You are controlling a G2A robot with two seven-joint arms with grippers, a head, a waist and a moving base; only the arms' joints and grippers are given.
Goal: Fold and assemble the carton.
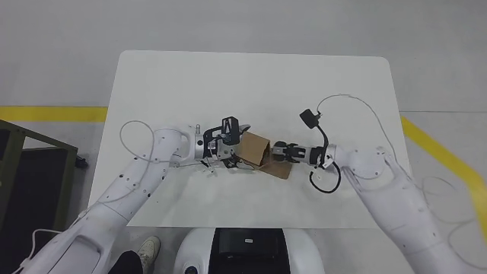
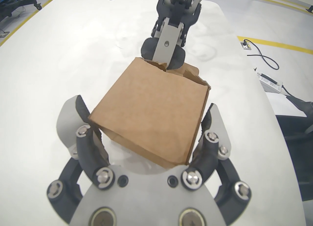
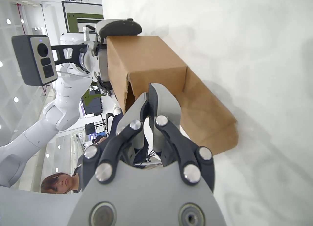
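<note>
A brown carton (image 1: 257, 154) is held on its side above the white table (image 1: 251, 84), near the front edge. Its far end is open, with ragged flaps (image 2: 188, 75). My left gripper (image 2: 144, 114) straddles the near end, a finger (image 2: 82, 112) at each side wall, open around the carton (image 2: 151, 107). From the opposite end my right gripper (image 3: 148, 94) meets the carton (image 3: 146, 55), its fingers (image 3: 161, 99) nearly together and pushing at the open mouth. One long flap (image 3: 210, 124) sticks out above the table. In the top view the left gripper (image 1: 230, 150) and right gripper (image 1: 277, 154) face each other.
A black camera block (image 1: 308, 116) on the right arm and its cable (image 1: 358, 106) hang over the table's right half. A small grey device (image 2: 269, 82) and a cord (image 2: 264, 56) lie past the table edge. A dark cart (image 1: 30, 175) stands at the left.
</note>
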